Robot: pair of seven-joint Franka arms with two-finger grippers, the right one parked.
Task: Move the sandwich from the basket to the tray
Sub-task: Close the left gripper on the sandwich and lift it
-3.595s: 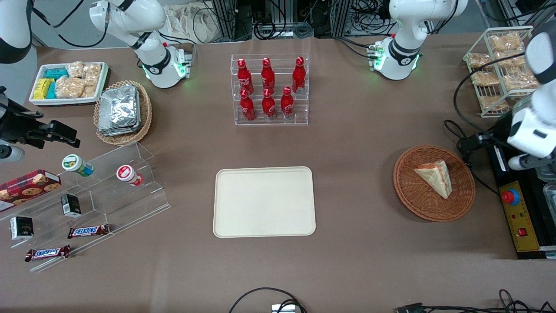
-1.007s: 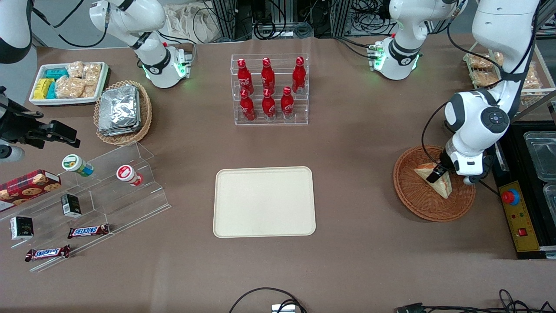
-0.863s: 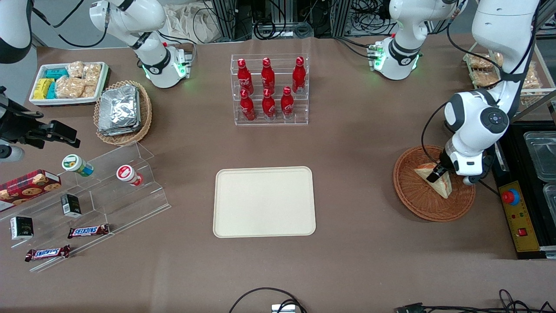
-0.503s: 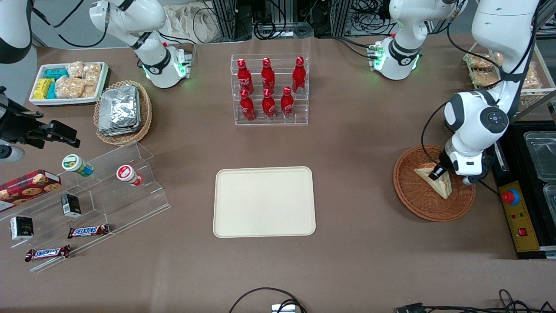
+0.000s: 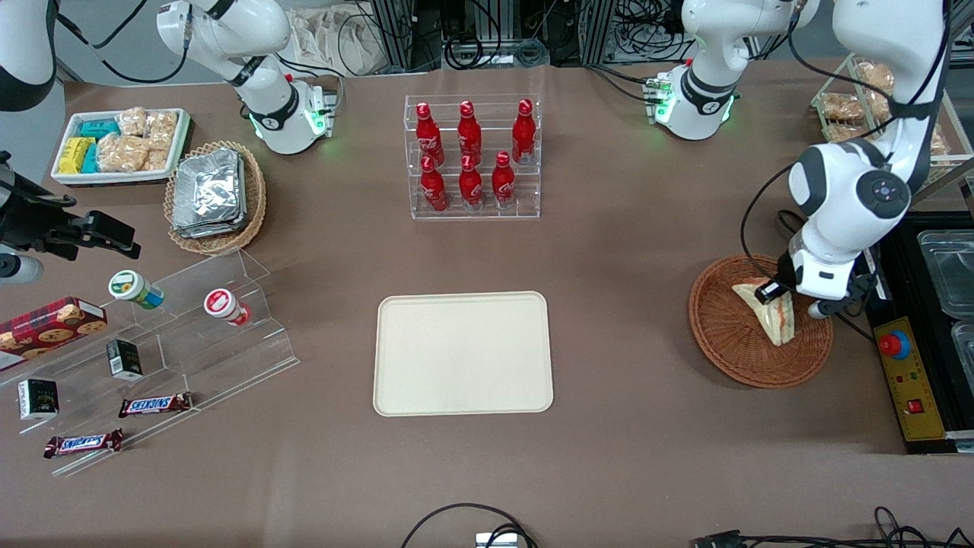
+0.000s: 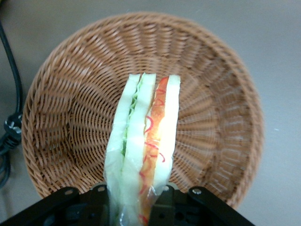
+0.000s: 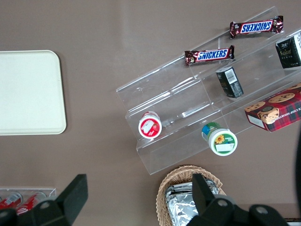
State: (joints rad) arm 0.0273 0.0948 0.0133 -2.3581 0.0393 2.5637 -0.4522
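The sandwich (image 5: 775, 318) is a clear-wrapped white-bread wedge with red-orange and green filling. It stands on its edge, raised just above the reddish-brown wicker basket (image 5: 723, 331) at the working arm's end of the table. My left gripper (image 5: 784, 294) is shut on the sandwich's upper end. In the left wrist view the sandwich (image 6: 146, 136) reaches out from between the black fingers (image 6: 165, 198) of the gripper (image 6: 134, 203), with the basket (image 6: 66, 117) below it. The cream tray (image 5: 463, 354) lies bare at the table's middle, well apart from the basket.
A clear rack of red bottles (image 5: 473, 156) stands farther from the front camera than the tray. Toward the parked arm's end are a tan basket of foil packets (image 5: 215, 194), a white snack bin (image 5: 122, 144) and a clear stepped shelf (image 5: 190, 342). A black control box (image 5: 909, 373) lies beside the basket.
The gripper came down to the sandwich lying flat in the basket and shut on it. Now it has risen slightly and the sandwich is tipped up onto its edge.
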